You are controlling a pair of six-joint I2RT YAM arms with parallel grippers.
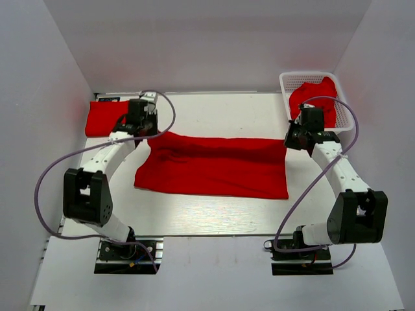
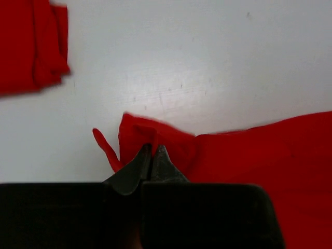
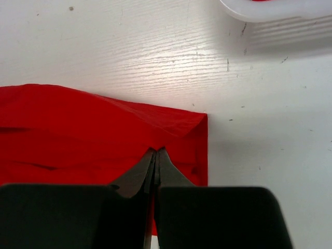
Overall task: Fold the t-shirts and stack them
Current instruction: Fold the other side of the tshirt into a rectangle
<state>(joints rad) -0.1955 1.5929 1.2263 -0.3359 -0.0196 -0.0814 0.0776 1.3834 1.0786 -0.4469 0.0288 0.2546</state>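
Bright red short-sleeved t-shirt point(image 1: 214, 165) of soft, plain fabric lay spread as a wide, roughly rectangular band across the middle of the white wood-grained table point(image 1: 214, 217). Its long edges ran left to right: the near one fairly straight, the far one creased and dipping. Bare tabletop lay open along its near side, and more beyond its far edge up to the back wall.

The left gripper point(image 1: 148, 131) was closed on the shirt's far left corner. In the left wrist view its dark tapered fingers point(image 2: 136, 170) met tip to tip with a puckered flap of cloth pinched between them, and a thin red strip stuck out to the left. The right gripper point(image 1: 292, 141) was clamped the same way on the far right corner, its fingers pressed together over a fold whose right edge ran straight beside bare table.

A second red t-shirt point(image 1: 104, 118), folded into a flat rectangle, lay at the table's far left edge, just beyond the left gripper, with a strip of table between it and the spread shirt. A white plastic mesh basket point(image 1: 288, 81) sat in the far right corner near the right gripper. It held a third red t-shirt point(image 1: 316, 96), crumpled and rising above the rim. Plain white walls closed in the left, right and far sides.
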